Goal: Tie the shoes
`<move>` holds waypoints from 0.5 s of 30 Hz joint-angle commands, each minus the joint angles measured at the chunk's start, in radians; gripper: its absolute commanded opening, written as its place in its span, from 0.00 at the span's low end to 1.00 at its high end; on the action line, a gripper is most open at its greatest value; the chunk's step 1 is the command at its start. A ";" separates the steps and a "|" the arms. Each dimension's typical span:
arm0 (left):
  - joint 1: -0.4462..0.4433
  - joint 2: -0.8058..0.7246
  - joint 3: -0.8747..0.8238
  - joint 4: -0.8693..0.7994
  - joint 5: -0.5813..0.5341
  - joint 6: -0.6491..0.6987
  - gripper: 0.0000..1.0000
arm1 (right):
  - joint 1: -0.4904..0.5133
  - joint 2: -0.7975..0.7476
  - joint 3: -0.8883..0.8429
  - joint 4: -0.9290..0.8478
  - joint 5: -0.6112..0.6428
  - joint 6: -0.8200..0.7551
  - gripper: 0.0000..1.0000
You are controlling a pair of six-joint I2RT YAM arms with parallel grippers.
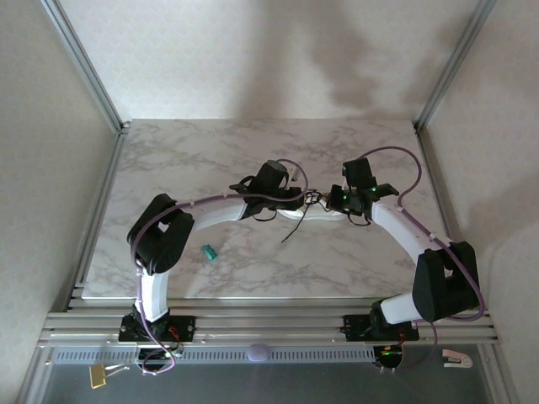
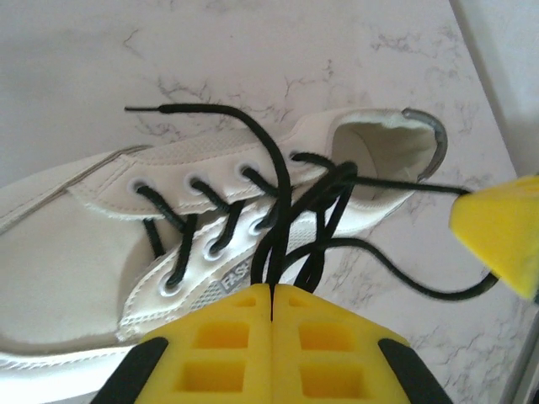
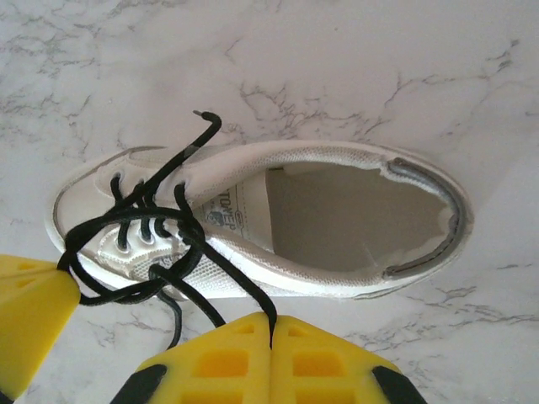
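Note:
The white sneaker (image 1: 296, 214) lies on the marble table between my two grippers. In the left wrist view the shoe (image 2: 84, 252) sits side-on with its black laces (image 2: 282, 194) crossing the eyelets. My left gripper (image 2: 273, 288) is shut on a bundle of lace strands at the shoe's side. In the right wrist view the shoe (image 3: 337, 210) shows its open collar. My right gripper (image 3: 271, 321) is shut on one lace strand (image 3: 227, 282) running taut from the knot area. Each gripper's yellow finger shows in the other's view, the right gripper's finger (image 2: 501, 227) and the left gripper's finger (image 3: 29, 311). One lace end (image 3: 206, 122) lies free past the shoe's side.
A small teal object (image 1: 209, 251) lies on the marble table (image 1: 210, 160) left of the shoe, under the left arm. Metal frame posts (image 1: 84, 67) stand at the table's back corners. A gold padlock (image 1: 98, 376) hangs below the front rail.

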 commanded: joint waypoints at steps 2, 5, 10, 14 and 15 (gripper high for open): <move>0.018 -0.058 -0.039 0.049 0.056 0.067 0.00 | -0.007 0.013 0.040 -0.050 0.059 -0.027 0.00; 0.019 -0.062 -0.047 0.045 0.067 0.096 0.00 | -0.006 0.018 0.050 -0.065 0.081 -0.029 0.00; 0.019 -0.041 -0.034 0.001 0.032 0.134 0.00 | -0.008 0.031 0.070 -0.088 0.114 -0.030 0.00; 0.019 -0.029 -0.018 -0.045 -0.020 0.166 0.00 | -0.008 0.029 0.074 -0.101 0.142 -0.030 0.00; 0.019 -0.028 -0.014 -0.058 -0.030 0.174 0.00 | -0.008 0.029 0.074 -0.104 0.149 -0.029 0.00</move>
